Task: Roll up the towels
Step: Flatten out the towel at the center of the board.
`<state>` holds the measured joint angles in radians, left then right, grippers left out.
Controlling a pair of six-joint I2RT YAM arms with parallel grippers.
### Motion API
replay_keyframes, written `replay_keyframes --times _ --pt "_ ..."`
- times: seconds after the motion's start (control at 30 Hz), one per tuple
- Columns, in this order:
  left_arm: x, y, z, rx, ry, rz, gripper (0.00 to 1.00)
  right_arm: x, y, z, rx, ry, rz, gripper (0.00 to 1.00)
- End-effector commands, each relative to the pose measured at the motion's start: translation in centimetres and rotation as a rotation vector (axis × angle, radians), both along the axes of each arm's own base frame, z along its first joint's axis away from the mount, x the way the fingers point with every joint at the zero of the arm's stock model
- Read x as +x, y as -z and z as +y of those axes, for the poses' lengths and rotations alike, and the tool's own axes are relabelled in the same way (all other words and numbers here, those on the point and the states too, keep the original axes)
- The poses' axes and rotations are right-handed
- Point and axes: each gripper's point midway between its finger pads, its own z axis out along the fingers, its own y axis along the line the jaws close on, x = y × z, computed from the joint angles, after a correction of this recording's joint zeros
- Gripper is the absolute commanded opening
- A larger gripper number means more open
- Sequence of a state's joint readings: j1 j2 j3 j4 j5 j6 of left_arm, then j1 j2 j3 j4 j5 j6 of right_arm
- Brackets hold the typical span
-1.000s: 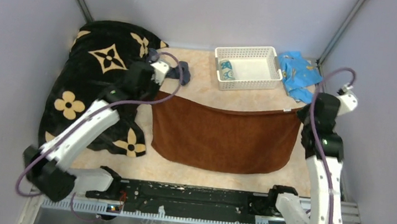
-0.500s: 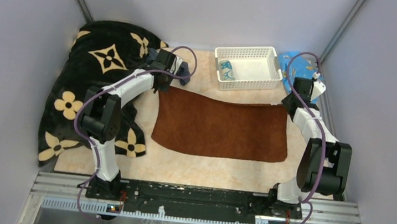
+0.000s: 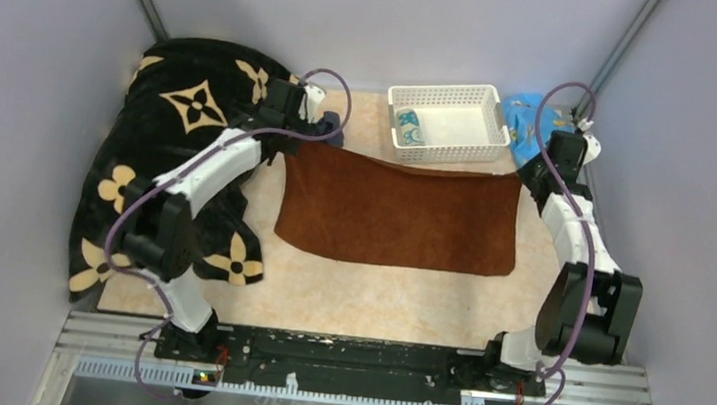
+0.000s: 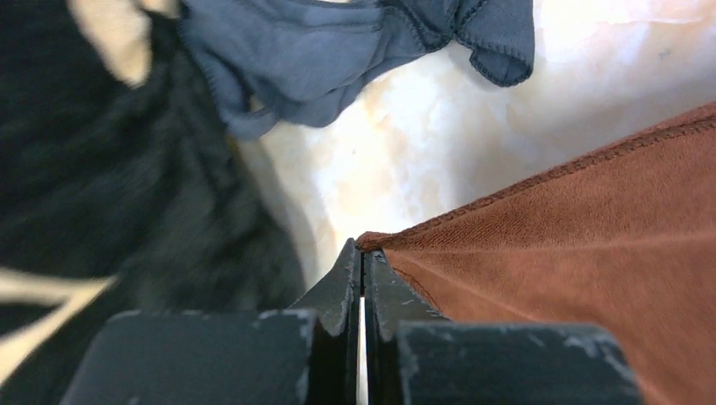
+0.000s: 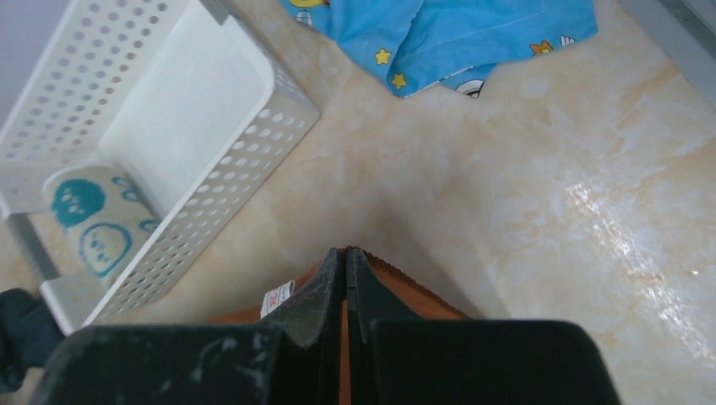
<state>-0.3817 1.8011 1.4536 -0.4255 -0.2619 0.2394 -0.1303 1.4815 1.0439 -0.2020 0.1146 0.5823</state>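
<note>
Two end effectors (image 4: pixel 361 251) (image 5: pixel 344 253) pinch the velvety, rectangular rust-brown towel's (image 3: pixel 399 212) corners.

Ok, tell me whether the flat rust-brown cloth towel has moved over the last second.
Yes. The rust-brown towel has shifted toward the white perforated plastic basket: its far edge now lies nearly against the basket, where a gap showed before.

Open along the bare counter (image 3: pixel 364 299) on the near side of the rust-brown towel (image 3: pixel 399 212). Hemmed in on the left by the black flowered blanket (image 3: pixel 165 142), heaped along that side. Tight around the left end effector (image 4: pixel 363 253): slate grey-blue towel (image 4: pixel 338 46) just beyond, blanket close beside. Blocked farther back by the white perforated basket (image 3: pixel 440 153), just past the towel's far edge. Bare marble between the right end effector (image 5: pixel 344 253) and the light-blue cloth (image 5: pixel 456 34).
</note>
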Motion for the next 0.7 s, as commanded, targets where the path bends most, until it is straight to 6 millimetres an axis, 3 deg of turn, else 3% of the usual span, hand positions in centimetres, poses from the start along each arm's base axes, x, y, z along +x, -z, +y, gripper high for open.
replay_keyframes --times 0.0,0.07,0.23,0.47,0.57,0.67 --pt "-2.6 -10.5 1.9 -0.072 -0.029 -0.254 0.0 -1.8 -10.7 -0.3 -0.038 -0.002 -0.24 0.0" --pt "-4.3 -13.7 2.5 -0.102 -0.024 -0.334 0.0 -3.4 -13.3 -0.3 -0.055 0.003 -0.291 0.0" --pt "-9.6 -19.4 3.5 -0.199 0.01 -0.457 0.0 -7.9 -16.5 -0.1 -0.089 0.017 -0.342 0.0" --pt "-17.4 -22.6 3.4 -0.391 0.095 -0.489 0.0 -14.5 -21.0 0.2 -0.121 0.056 -0.435 0.0" --pt "-20.2 -23.2 3.4 -0.45 0.128 -0.482 0.0 -15.8 -22.7 1.0 -0.127 0.028 -0.454 0.0" --pt "-21.0 -22.6 3.3 -0.481 0.117 -0.449 0.0 -15.9 -22.8 1.2 -0.109 0.022 -0.447 0.0"
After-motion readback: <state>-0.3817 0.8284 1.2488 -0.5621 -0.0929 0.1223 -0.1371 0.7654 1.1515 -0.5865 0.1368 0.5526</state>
